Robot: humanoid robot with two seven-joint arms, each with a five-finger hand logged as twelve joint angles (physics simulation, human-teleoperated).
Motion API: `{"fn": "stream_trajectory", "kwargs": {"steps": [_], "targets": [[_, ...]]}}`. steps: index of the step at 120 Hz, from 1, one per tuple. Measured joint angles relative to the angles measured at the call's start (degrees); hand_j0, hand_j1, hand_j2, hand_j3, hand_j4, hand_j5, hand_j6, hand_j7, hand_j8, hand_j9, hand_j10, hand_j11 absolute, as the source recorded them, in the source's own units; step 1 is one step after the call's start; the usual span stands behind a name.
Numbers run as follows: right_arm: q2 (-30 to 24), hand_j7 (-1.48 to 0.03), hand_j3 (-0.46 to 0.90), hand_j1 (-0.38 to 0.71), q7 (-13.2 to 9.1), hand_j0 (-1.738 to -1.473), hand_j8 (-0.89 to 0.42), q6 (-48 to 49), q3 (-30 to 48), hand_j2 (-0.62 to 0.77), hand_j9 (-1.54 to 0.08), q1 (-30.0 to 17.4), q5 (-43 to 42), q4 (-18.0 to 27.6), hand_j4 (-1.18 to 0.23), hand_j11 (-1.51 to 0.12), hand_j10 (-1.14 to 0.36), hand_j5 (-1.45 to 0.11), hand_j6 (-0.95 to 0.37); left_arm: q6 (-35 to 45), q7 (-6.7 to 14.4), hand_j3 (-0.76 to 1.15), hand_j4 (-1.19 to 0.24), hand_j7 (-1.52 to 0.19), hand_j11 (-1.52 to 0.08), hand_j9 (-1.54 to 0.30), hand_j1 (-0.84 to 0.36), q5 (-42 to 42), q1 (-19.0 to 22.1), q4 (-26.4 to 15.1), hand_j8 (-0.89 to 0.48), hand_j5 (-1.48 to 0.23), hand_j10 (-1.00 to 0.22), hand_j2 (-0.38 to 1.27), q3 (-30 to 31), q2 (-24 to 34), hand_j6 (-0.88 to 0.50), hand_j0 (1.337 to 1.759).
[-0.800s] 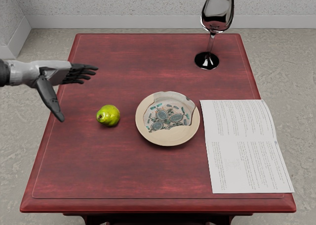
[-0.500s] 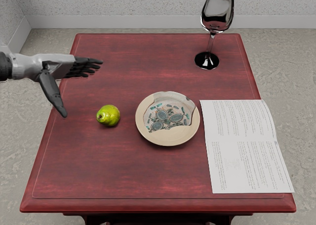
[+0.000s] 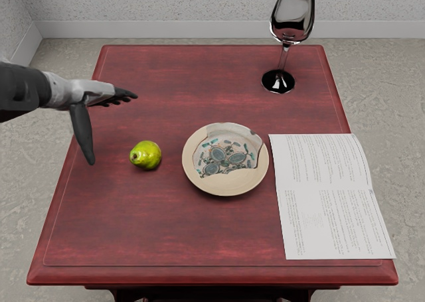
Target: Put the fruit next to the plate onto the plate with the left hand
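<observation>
Surface (image 3: 166,235): red, unchanged | My left hand (image 3: 93,95): farther in than a moment ago, fingers (image 3: 123,94) extended and released, holding nothing, apart from the fruit | Plate (image 3: 226,191): carries no fruit | Pear (image 3: 146,154): unmoved, beside the plate on my hand's side; grasp not yet begun.

Left arm (image 3: 23,93), upper left of frame — dark grey forearm casing, pale grey left hand (image 3: 89,93), black fingers (image 3: 121,95).

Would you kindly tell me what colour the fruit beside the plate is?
The pear is yellow-green, clearest in the head view.
</observation>
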Motion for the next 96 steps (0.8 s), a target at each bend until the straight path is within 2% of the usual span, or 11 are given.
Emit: {"fn": "stream_trajectory", "kwargs": {"steps": [17, 49, 61, 83, 96], "targets": [[0.0, 0.0, 0.0, -0.35, 0.0, -1.658, 0.0, 0.03, -0.02, 0.0, 0.0, -0.27, 0.0, 0.0, 0.0, 0.0, 0.0, 0.0, 0.0, 4.11, 0.34, 0.0, -0.01, -0.01, -0.01, -0.01, 0.34, 0.72, 1.31, -2.47, -0.01, -0.01, -0.01, 0.0, 0.38, -2.94, -0.01, 1.658], [0.0, 0.0, 0.0, -0.35, 0.0, -1.658, 0.0, 0.04, -0.07, 0.0, 0.0, -0.36, 0.0, 0.0, 0.0, 0.0, 0.0, 0.0, 0.0, 5.38, 0.45, 0.0, -0.01, -0.01, -0.01, -0.01, 0.34, 1.85, 1.71, -3.24, -0.01, -0.01, -0.01, 0.0, 3.3, -5.12, -0.01, 1.658], [0.0, 0.0, 0.0, -0.35, 0.0, -1.658, 0.0, 0.04, -0.06, 0.0, 0.0, -0.38, 0.0, 0.0, 0.0, 0.0, 0.0, 0.0, 0.0, 7.59, 0.46, 0.0, -0.01, -0.01, -0.01, -0.01, 0.34, 6.42, 3.43, -3.19, -0.01, -0.01, -0.01, 0.0, 3.77, -7.32, -0.01, 1.658], [0.0, 0.0, 0.0, -0.35, 0.0, -1.658, 0.0, 0.04, -0.05, 0.0, 0.0, -0.37, -0.01, 0.0, 0.0, 0.0, 0.0, 0.0, 0.0, 18.43, 0.46, 0.0, -0.01, -0.01, -0.01, -0.01, 0.34, 17.07, 6.16, -3.16, -0.01, -0.01, -0.01, 0.0, 5.07, -8.8, -0.01, 1.658], [0.0, 0.0, 0.0, -0.35, 0.0, -1.658, 0.0, 0.04, -0.05, 0.0, 0.0, -0.37, 0.0, 0.0, 0.0, 0.0, 0.0, 0.0, 0.0, 23.77, 0.46, 0.0, -0.01, -0.01, -0.01, -0.01, 0.34, 20.35, 7.36, -3.17, -0.01, -0.01, -0.01, 0.0, 6.16, -10.28, -0.01, 1.658]]}}
